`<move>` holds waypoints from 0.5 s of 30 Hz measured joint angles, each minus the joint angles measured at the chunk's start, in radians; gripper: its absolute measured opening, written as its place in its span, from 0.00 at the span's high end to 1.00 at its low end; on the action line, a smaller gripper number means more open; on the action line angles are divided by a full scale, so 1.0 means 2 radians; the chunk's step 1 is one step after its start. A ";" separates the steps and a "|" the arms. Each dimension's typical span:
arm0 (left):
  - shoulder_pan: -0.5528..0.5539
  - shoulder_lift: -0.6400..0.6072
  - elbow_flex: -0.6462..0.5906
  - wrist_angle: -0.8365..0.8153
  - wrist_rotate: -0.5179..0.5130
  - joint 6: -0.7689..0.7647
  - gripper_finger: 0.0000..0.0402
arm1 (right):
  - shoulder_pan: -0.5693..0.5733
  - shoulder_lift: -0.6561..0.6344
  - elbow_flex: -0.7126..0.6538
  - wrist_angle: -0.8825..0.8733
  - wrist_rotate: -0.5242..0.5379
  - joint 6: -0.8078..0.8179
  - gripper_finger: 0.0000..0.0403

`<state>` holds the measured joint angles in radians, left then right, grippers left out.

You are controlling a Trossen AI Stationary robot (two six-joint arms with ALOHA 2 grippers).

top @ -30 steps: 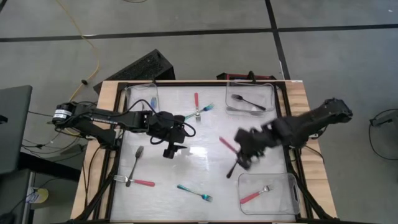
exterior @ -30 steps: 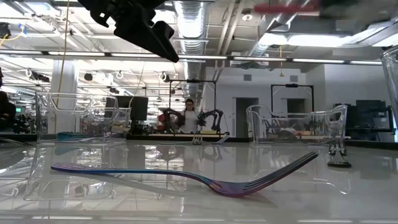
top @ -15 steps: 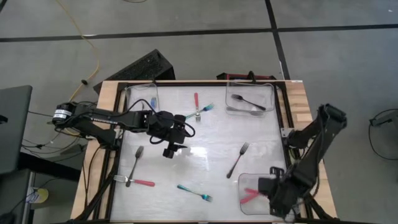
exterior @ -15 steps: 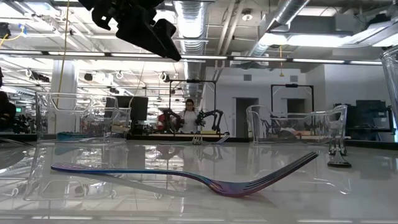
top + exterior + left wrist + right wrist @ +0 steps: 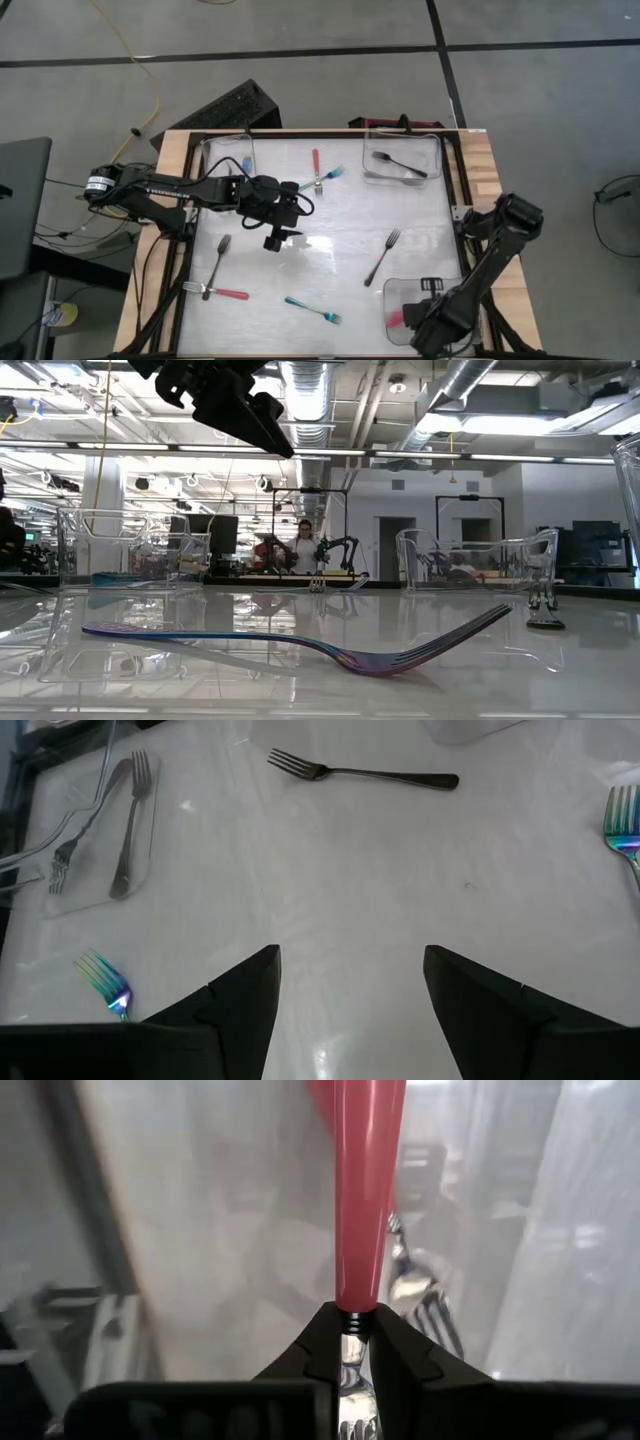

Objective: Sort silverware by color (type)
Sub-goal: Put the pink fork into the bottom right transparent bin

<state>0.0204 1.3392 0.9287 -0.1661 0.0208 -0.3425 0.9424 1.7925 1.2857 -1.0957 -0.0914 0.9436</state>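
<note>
Red-handled fork (image 5: 368,1200) is pinched in the right gripper (image 5: 352,1342) over the near-right clear tray (image 5: 400,288), so next it probably just lets go, while the left gripper (image 5: 350,982) hangs open mid-table.

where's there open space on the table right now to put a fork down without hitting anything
The widest bare patch is mid-table, between the left gripper, the black fork and the far tray. The near strip between the teal fork and the near right tray is also free. That tray is crowded: the right gripper holds a red-handled fork there.
</note>
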 joint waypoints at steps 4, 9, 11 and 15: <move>0.000 0.000 0.000 0.000 0.000 -0.001 0.42 | 0.000 0.027 0.000 0.004 0.003 -0.005 0.86; 0.000 0.000 0.000 0.000 0.000 -0.001 0.42 | 0.000 0.047 0.000 0.004 0.006 -0.005 0.86; 0.000 0.000 0.000 0.000 0.000 0.000 0.42 | 0.000 0.049 0.000 0.004 0.014 -0.005 0.85; 0.000 0.000 0.000 0.000 0.000 0.000 0.42 | -0.004 0.047 0.000 -0.001 0.028 -0.005 0.82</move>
<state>0.0204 1.3392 0.9287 -0.1661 0.0208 -0.3428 0.9335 1.8866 1.2854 -1.0986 -0.0345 0.9333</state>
